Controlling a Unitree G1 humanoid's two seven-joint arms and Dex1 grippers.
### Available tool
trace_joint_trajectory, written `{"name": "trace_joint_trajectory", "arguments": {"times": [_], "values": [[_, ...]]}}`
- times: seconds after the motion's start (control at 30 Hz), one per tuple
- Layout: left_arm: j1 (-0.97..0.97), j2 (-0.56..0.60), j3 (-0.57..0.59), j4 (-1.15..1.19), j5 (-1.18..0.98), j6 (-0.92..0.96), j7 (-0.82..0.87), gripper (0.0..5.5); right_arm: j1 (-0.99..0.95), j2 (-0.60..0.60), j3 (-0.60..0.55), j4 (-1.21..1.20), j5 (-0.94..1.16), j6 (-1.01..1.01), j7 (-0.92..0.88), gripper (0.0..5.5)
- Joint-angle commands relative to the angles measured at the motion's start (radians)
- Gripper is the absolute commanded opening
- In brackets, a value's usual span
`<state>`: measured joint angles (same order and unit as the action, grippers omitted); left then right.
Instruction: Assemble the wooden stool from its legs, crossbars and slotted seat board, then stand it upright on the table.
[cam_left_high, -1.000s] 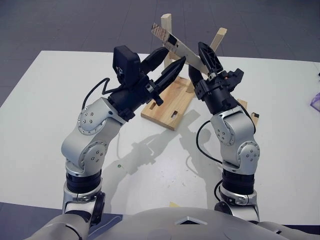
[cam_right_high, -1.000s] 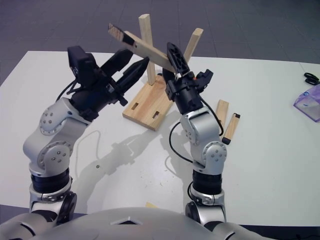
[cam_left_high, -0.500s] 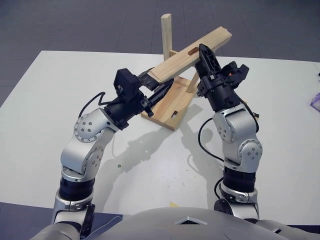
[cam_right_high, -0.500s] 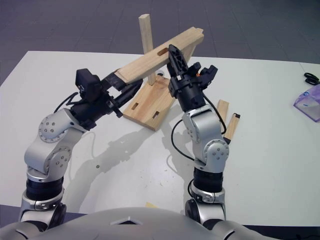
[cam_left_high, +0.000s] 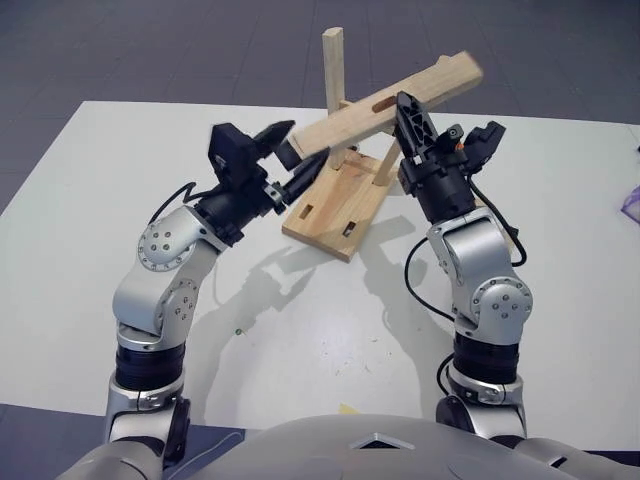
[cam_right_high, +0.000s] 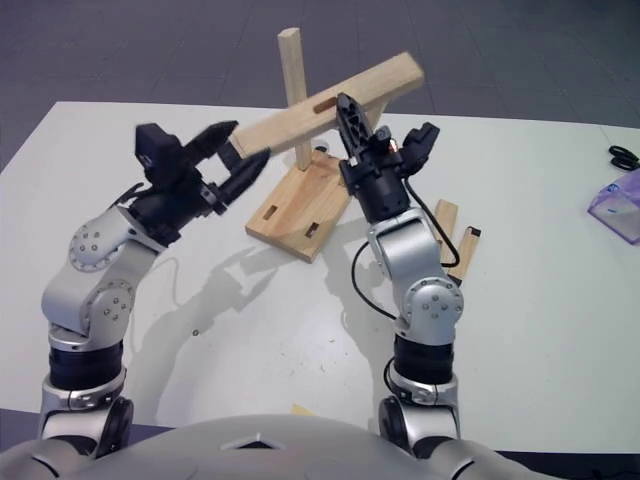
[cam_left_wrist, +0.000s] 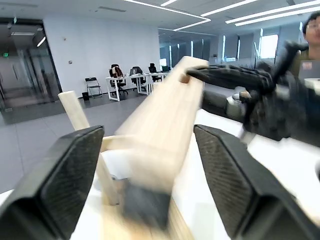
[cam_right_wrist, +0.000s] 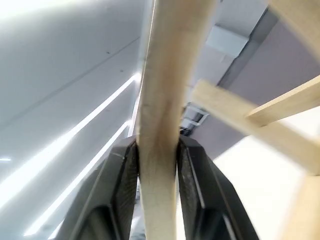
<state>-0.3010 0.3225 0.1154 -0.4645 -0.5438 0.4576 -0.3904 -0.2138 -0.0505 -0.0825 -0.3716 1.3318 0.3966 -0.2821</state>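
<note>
Smooth, unvarnished wood is shown by the long pale slotted leg and the flat pale seat board. The black plastic fingers are finely textured and matt, the white surface matt.

A seat board lies flat on the bench, towards the far middle. An upright leg stands at its far end. Above the board a second leg slants in the air, low on the left and high on the right. The right end effector is clamped around its middle, and its low end sits between the spread fingers of the left end effector. Two loose sticks lie side by side on the bench, right of the right arm. A plastic bag sits near the right edge, with scissors behind it.
</note>
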Motion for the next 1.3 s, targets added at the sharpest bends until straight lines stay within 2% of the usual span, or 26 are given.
{"name": "trace_joint_trajectory", "arguments": {"times": [0.03,0.13,0.3,0.43,0.63,0.83,1.07,1.17,1.3], "values": [[-0.037,0.023,0.055,0.011,-0.022,0.034,0.030,4.12,0.072,-0.048,-0.021,0.011,-0.138,0.013,0.008,1.04],[-0.014,0.028,0.020,0.021,0.033,0.023,0.039,4.64,0.071,-0.048,-0.023,0.022,-0.196,0.017,0.026,1.03],[0.037,0.046,-0.132,0.100,0.251,-0.037,0.066,5.39,0.076,-0.045,-0.011,0.006,-0.269,0.038,0.056,1.03],[0.096,0.046,-0.180,0.188,0.403,-0.092,0.139,5.40,0.063,-0.048,-0.012,0.021,-0.285,0.083,0.075,1.03],[0.060,-0.002,-0.154,0.378,0.493,-0.164,0.235,5.40,0.058,-0.059,-0.022,0.032,-0.308,0.162,0.064,1.03],[-0.001,-0.024,-0.170,0.669,0.562,-0.256,0.257,5.40,0.031,-0.095,-0.007,0.072,-0.510,0.177,0.021,1.03],[0.072,-0.082,-0.170,0.642,0.544,-0.287,0.244,5.40,-0.014,-0.248,0.044,0.109,-0.810,0.190,0.040,1.03],[0.113,-0.091,-0.172,0.592,0.544,-0.273,0.243,5.40,-0.016,-0.237,0.042,0.124,-0.866,0.148,0.071,1.03],[0.134,-0.099,-0.180,0.547,0.547,-0.251,0.238,5.40,0.007,-0.206,0.007,0.176,-0.814,0.139,0.186,1.03]]}}
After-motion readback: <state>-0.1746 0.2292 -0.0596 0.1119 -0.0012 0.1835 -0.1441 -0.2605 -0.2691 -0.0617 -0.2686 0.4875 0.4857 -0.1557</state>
